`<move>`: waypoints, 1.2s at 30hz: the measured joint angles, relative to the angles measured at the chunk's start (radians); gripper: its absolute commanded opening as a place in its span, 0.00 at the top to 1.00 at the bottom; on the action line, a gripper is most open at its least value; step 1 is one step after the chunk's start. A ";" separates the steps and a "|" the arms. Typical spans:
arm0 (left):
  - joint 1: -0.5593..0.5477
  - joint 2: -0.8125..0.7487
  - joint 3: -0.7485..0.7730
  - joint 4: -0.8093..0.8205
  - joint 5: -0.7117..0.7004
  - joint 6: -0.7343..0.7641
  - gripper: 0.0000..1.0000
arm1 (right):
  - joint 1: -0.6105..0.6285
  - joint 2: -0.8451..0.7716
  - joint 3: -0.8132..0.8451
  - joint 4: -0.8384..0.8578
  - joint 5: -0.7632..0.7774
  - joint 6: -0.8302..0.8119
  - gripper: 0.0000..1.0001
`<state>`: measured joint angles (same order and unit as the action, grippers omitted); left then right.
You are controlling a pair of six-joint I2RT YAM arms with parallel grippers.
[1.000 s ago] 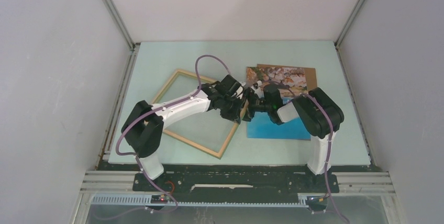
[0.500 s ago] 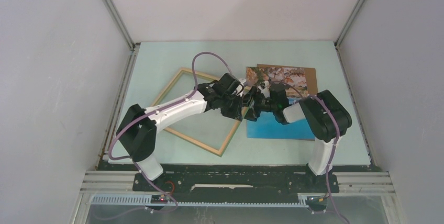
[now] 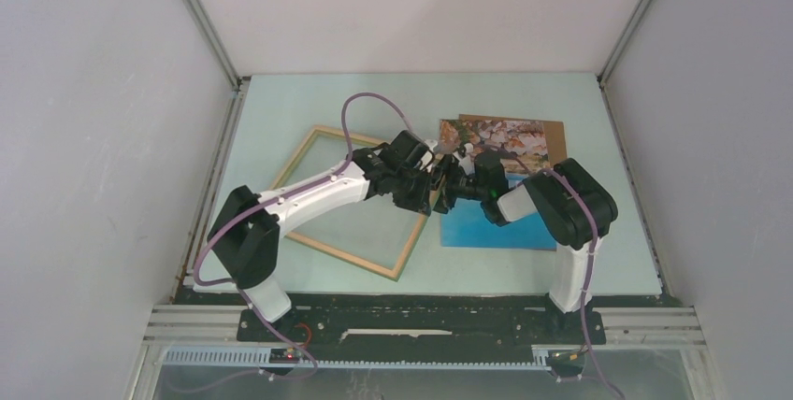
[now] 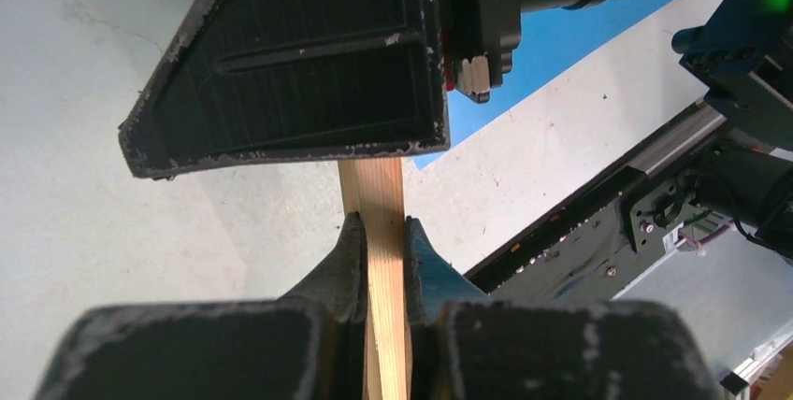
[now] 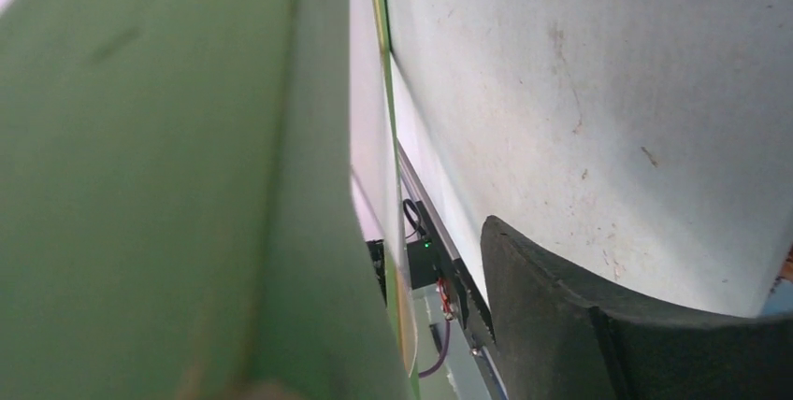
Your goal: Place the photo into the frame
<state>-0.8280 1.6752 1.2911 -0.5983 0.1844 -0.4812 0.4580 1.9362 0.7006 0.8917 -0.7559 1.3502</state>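
The frame [image 3: 309,164] shows pale wood from above, left of centre on the table. My left gripper [image 3: 423,183] is shut on its right rail [image 4: 374,196], which is pinched between both pads and raised off the table. My right gripper [image 3: 450,185] faces it from the right at the same rail. In the right wrist view the frame's green face [image 5: 168,185] fills the left and one finger [image 5: 580,325] stands apart from it, so the jaws are open. The photo [image 3: 496,218], blue water with rocks at the far end, lies flat under the right arm.
A plain brown board [image 3: 557,138] lies under the photo's far right corner. Grey walls close in the table [image 3: 374,101] on three sides. The black base rail [image 3: 421,321] runs along the near edge.
The frame has turned slightly with the left gripper. The right arm swung out to the right and came back, its gripper staying at the frame's right rail.
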 measured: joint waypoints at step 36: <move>0.014 -0.122 0.093 -0.049 0.093 0.077 0.34 | -0.068 0.108 -0.020 0.237 -0.103 0.066 0.65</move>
<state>-0.8139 1.5528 1.3838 -0.6472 0.2771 -0.4046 0.3904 2.0438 0.6807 1.1286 -0.8589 1.4166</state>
